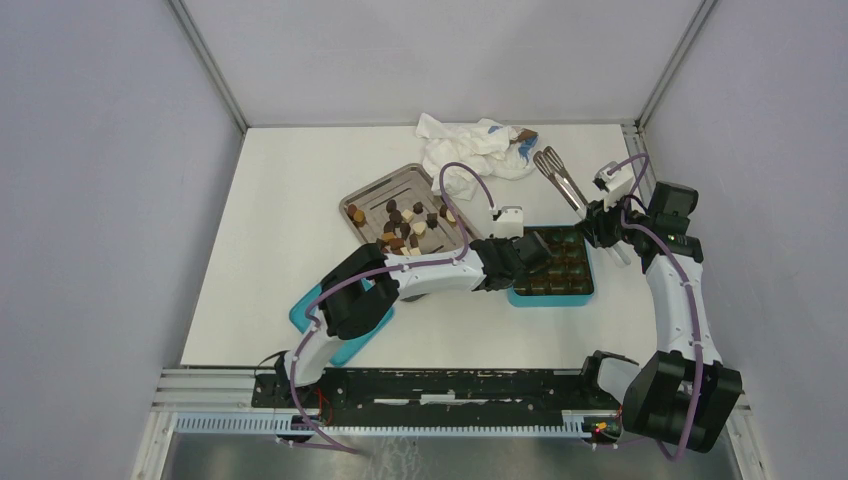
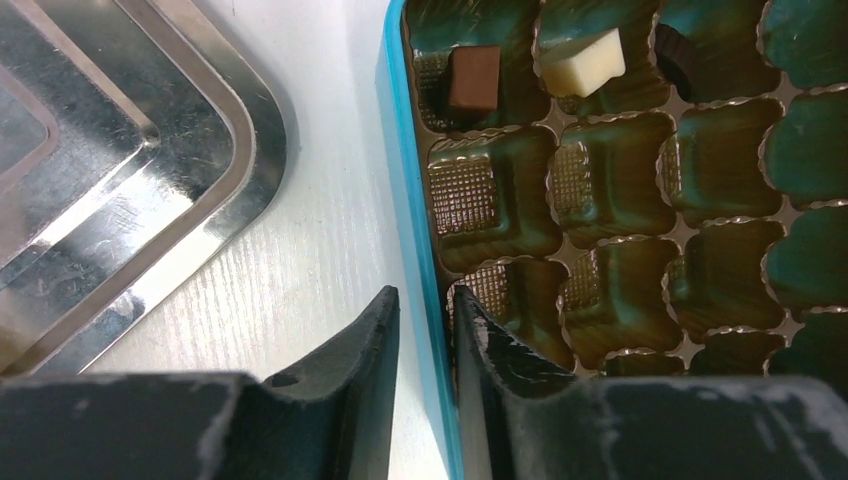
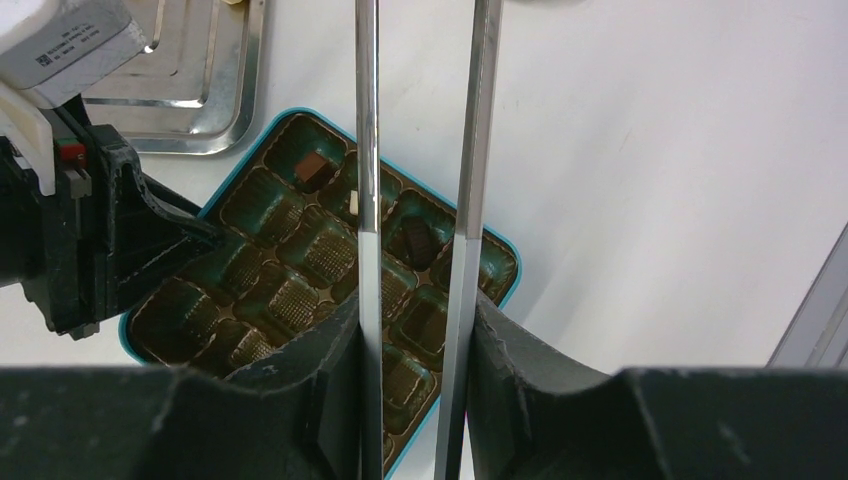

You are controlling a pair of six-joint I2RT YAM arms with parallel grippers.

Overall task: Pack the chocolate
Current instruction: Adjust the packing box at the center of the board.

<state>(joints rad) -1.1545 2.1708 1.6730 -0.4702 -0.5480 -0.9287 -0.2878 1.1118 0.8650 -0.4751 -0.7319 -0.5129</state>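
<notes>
Several pieces of chocolate (image 1: 405,225), dark, light brown and cream, lie on the steel tray (image 1: 365,190). The teal box (image 1: 555,265) with brown moulded cups holds a brown square (image 2: 473,78), a white piece (image 2: 583,62) and a dark piece (image 2: 678,55). My left gripper (image 2: 425,295) straddles the box's left wall: one finger is outside over the table, the other inside against the wall. A thin gap shows on the outer side. My right gripper (image 3: 415,310) is shut on metal tongs (image 3: 368,150), above the box's right end.
A crumpled white cloth (image 1: 465,145) with blue marks lies behind the tray. A teal lid (image 1: 300,310) sits under my left arm near the table's front. The enclosure's right wall and rail (image 1: 640,140) run close to my right arm.
</notes>
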